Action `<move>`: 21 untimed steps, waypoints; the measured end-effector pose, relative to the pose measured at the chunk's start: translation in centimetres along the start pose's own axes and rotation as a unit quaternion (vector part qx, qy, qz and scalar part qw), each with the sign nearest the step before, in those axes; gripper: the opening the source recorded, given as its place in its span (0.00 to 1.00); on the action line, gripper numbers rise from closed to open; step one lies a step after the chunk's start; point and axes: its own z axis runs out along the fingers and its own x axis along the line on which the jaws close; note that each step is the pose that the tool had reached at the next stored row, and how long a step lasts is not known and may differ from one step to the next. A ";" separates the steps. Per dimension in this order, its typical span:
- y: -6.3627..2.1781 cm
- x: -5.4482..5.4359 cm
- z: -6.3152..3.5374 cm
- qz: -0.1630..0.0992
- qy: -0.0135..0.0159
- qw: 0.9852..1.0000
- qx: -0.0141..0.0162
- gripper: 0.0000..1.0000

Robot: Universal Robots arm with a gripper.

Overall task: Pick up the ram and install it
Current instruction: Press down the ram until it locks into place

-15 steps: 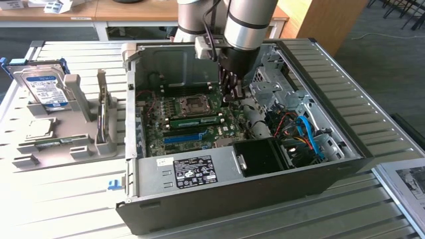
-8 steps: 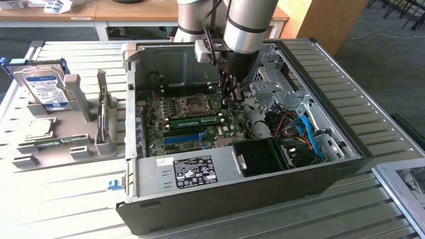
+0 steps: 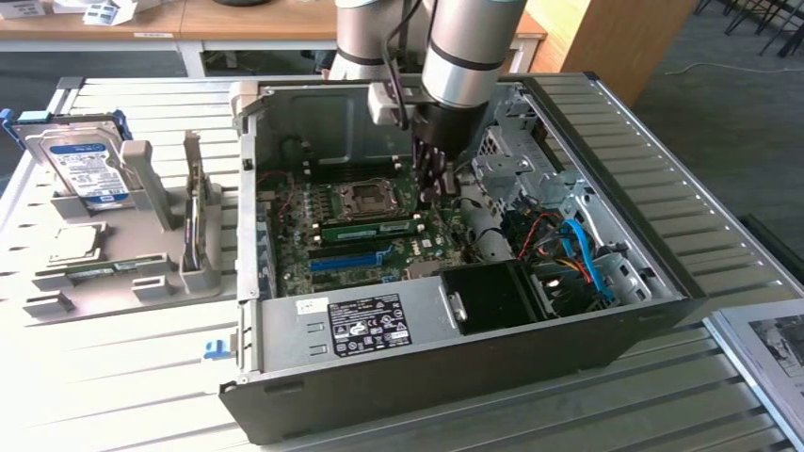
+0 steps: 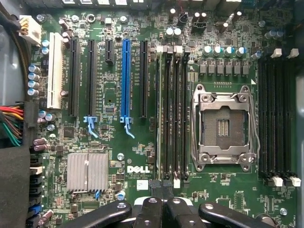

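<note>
The ram (image 3: 371, 229) is a long green stick standing on edge in one of the memory slots, between the processor socket (image 3: 365, 197) and the blue slot (image 3: 342, 261). Seen edge-on in the wrist view, the ram (image 4: 161, 118) is a thin pale strip in the slot bank beside the socket (image 4: 223, 126). My gripper (image 3: 436, 188) hangs inside the open computer case, just above that slot bank. Its dark fingers (image 4: 155, 190) meet with no gap and hold nothing, and the gripper (image 4: 164, 186) sits over one end of the slots.
The open computer case (image 3: 653, 273) lies on a slatted metal table, with the power supply (image 3: 364, 325) and coloured cables (image 3: 578, 250) inside. At the exterior view's left, a grey holder (image 3: 120, 273) carries a hard drive (image 3: 86, 169), a thin upright board (image 3: 191, 207) and a processor (image 3: 73, 245).
</note>
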 end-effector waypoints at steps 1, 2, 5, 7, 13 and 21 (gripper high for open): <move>-0.01 0.0 0.09 0.000 0.000 1.000 0.000 0.10; -0.01 0.0 0.18 0.000 0.000 1.000 0.000 0.10; -0.02 0.0 0.32 0.000 0.000 1.000 0.000 0.10; -0.02 0.0 0.32 0.000 0.000 1.000 0.000 0.10; -0.02 0.0 0.43 0.000 0.000 1.000 0.000 0.10; -0.03 0.0 0.70 0.000 0.000 1.000 0.000 0.10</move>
